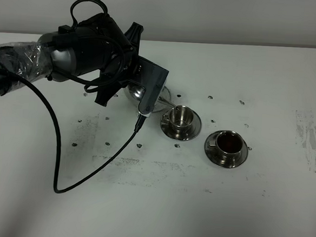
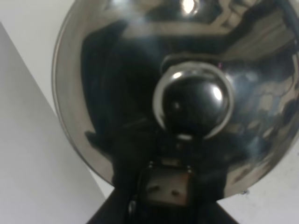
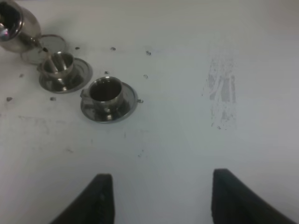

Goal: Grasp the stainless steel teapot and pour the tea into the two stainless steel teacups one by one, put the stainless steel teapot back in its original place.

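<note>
My left gripper (image 1: 128, 77) is shut on the stainless steel teapot (image 1: 133, 93) and holds it tilted above the table. Its thin spout points at the left teacup (image 1: 180, 115), which stands on its saucer. The left wrist view is filled by the teapot's domed lid and knob (image 2: 194, 100), with the gripper (image 2: 163, 186) clamped at its edge. The right teacup (image 1: 230, 143) holds dark tea. In the right wrist view, the teapot (image 3: 14, 25) is beside the round tray (image 3: 52, 45), with both cups (image 3: 58, 65) (image 3: 105, 91) close by. My right gripper (image 3: 163, 200) is open and empty.
A black cable (image 1: 57, 160) hangs from the left wrist camera and loops over the white table (image 1: 152, 205) in front of the arm. Small dark specks and scuffs (image 1: 308, 140) mark the tabletop.
</note>
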Controlling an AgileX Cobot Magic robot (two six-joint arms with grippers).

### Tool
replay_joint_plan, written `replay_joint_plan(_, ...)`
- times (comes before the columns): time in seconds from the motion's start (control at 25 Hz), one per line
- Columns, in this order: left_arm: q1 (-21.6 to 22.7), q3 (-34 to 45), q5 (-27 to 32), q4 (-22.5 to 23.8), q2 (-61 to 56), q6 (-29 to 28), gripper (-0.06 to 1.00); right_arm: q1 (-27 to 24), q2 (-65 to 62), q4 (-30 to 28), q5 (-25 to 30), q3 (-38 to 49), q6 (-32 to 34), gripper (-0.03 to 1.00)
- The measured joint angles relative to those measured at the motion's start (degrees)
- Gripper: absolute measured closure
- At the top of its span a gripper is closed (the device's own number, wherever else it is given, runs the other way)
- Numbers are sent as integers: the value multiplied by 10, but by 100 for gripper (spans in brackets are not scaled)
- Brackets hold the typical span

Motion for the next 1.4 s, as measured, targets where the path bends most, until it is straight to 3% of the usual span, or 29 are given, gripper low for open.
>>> replay_joint_plan(1.4,-12,0,3,47,4,-1,76,0,0,0,0,0,0,52)
